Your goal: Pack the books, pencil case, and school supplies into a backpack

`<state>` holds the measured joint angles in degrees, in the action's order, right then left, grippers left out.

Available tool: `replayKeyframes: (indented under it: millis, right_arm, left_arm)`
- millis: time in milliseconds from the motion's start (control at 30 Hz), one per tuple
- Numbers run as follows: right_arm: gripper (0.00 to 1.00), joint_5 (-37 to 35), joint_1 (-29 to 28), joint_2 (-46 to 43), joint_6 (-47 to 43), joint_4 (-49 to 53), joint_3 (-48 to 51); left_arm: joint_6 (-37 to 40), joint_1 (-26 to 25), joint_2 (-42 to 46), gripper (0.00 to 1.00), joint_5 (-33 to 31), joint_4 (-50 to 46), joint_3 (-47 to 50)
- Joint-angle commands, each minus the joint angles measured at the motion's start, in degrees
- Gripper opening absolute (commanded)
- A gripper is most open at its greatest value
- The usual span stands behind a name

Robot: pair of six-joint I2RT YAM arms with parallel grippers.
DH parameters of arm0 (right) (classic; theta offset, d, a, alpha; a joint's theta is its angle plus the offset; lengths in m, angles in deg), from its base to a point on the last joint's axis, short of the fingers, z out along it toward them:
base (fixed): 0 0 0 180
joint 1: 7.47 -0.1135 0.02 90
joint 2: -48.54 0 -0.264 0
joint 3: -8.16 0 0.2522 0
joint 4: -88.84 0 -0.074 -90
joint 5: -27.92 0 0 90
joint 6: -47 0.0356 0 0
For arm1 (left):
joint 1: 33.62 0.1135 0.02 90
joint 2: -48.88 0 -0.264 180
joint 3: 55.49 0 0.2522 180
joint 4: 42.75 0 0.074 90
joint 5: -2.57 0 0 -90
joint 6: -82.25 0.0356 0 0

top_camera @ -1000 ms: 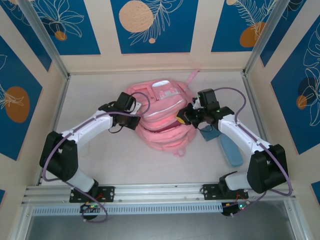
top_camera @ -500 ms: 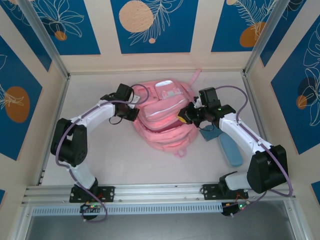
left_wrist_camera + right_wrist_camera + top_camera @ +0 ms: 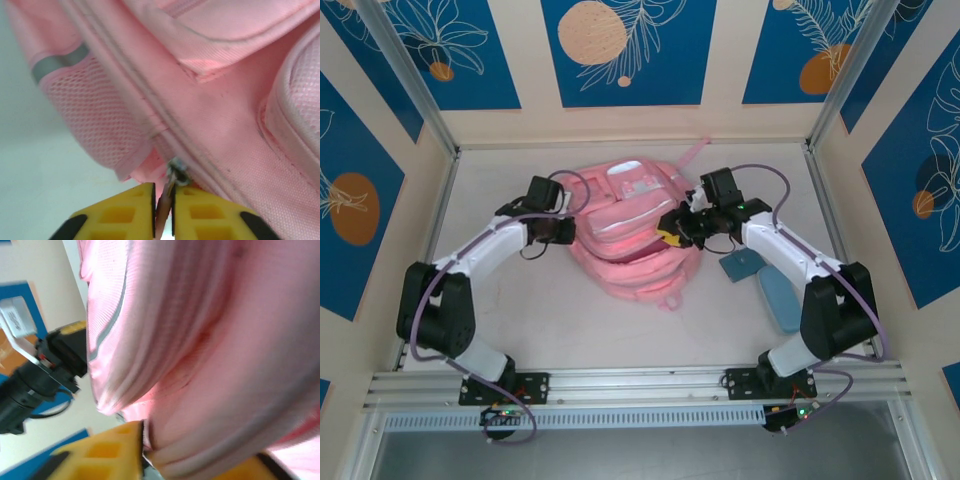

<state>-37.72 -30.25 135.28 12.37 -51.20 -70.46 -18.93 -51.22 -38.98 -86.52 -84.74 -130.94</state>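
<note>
Backpack lies flat on the table between my two arms. It is pink, soft and floppy, and I judge it light but shapeless: the fabric will sag and fold wherever I pull, and it offers no stiff edge to grab. The sensible holds are the zip pull and the rim of the opening, one on each side, so the mouth can be spread for packing. My left gripper sits at the bag's left edge, beside the mesh side pocket. Its yellow fingers are opening around the small zip pull, which hangs from the slider just above the tips. That pull is thin and smooth, so I expect it could slip out of a grip under an angled tug. My right gripper is against the bag's right side, with a thick roll of pink fabric between its fingers; whether they clamp it or merely straddle it I cannot tell. The pencil case and a dark blue book lie to the right of the bag, apart from both grippers, not yet packed
</note>
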Motion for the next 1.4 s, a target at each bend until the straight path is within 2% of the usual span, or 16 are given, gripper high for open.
replayKeyframes:
  millis: [0,67,200,400,500,633,700,867,1000,1200,1367]
  right_arm:
    - [0.45,-0.10,-0.36,0.34,-4.87,5.51,-3.19]
    - [0.53,-4.19,0.25,-0.85,-6.89,8.80,-3.62]
    - [0.65,-14.81,3.22,-4.08,-10.50,15.42,-2.75]
    - [0.81,-32.59,11.51,-8.73,-13.38,21.50,2.60]
    - [0.92,-37.72,17.51,-10.44,-12.75,21.82,6.84]
    - [0.99,-35.76,26.94,-11.98,-11.71,17.64,13.36]
    - [0.99,-36.44,30.57,-12.12,-11.01,17.27,14.79]
    - [0.99,-36.71,37.58,-13.79,-10.90,15.55,18.40]
    - [1.00,-32.36,41.80,-13.32,-10.83,15.02,20.86]
    - [1.00,-26.39,39.79,-15.02,-6.34,14.60,25.01]
    - [0.99,-23.90,31.80,-18.53,0.47,15.36,27.60]
  left_arm:
    - [-3.73,2.24,4.85,0.29,-3.88,-1.18,3.06]
    - [-4.52,2.33,7.37,0.41,-3.47,-2.43,4.40]
    - [-5.67,2.31,11.92,0.58,-3.07,-5.73,5.35]
    - [-8.24,2.30,18.63,0.76,-3.19,-8.83,5.27]
    - [-9.16,2.29,20.70,0.87,-2.88,-9.69,5.04]
    - [-9.54,2.31,22.34,0.95,-1.25,-9.95,5.05]
    - [-9.57,2.30,23.04,0.98,-0.43,-9.73,5.24]
    - [-9.39,2.31,24.13,0.99,0.40,-10.00,5.61]
    - [-9.64,2.31,24.66,1.00,1.52,-9.66,6.23]
    - [-10.44,2.31,25.25,1.00,2.27,-8.92,6.91]
    - [-10.68,2.31,26.83,1.00,2.49,-7.94,7.29]
